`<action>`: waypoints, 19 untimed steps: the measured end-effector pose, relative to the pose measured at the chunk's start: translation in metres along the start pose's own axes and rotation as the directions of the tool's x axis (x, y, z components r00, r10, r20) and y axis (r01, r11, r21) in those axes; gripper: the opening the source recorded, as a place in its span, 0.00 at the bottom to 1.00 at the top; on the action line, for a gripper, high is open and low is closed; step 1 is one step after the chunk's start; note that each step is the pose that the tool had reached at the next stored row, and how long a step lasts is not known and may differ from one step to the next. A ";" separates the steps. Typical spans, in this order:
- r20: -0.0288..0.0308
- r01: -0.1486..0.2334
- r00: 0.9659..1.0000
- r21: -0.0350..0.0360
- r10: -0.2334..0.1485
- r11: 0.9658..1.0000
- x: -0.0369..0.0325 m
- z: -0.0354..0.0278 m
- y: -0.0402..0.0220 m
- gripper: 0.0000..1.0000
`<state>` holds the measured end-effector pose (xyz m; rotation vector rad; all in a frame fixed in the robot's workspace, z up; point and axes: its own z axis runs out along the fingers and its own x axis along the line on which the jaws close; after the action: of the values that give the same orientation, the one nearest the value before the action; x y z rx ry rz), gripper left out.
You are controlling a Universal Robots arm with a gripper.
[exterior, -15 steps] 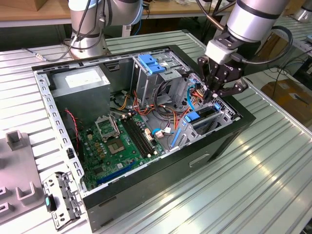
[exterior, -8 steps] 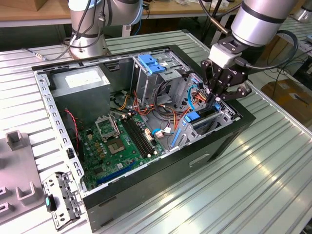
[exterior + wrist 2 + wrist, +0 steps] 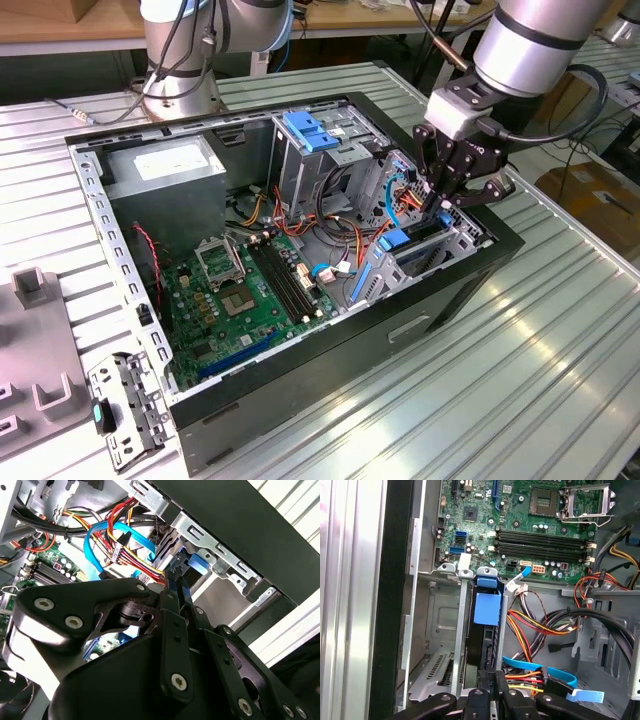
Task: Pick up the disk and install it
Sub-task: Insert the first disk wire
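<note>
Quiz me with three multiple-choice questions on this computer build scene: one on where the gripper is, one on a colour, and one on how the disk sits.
1. Where is the gripper?
A. Over the power supply
B. At the drive bay, at the exterior view's right end of the case
C. Above the table, outside the case

2. What colour is the motherboard?
A. Green
B. Red
C. White

3. How does the disk sit?
A. Flat on the table
B. Flat on the motherboard
C. On edge in the drive bay

Answers:
1. B: the gripper reaches down into the drive bay at that end of the case.
2. A: the motherboard is green in the exterior view and the first wrist view.
3. C: in the first wrist view the disk stands upright between the bay's metal walls.
</note>
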<state>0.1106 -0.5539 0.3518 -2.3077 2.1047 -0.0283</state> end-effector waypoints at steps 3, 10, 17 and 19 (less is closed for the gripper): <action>0.000 -0.002 1.000 0.000 0.002 1.000 0.0000 0.0000 0.0000 0.16; 0.000 -0.005 1.000 0.000 0.005 1.000 0.0000 0.0000 0.0000 0.16; 0.000 -0.010 1.000 0.000 0.010 1.000 0.0000 0.0000 0.0000 0.16; 0.000 -0.011 1.000 0.000 0.011 1.000 0.0000 0.0000 0.0000 0.16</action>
<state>0.1106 -0.5539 0.3518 -2.2958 2.1178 -0.0285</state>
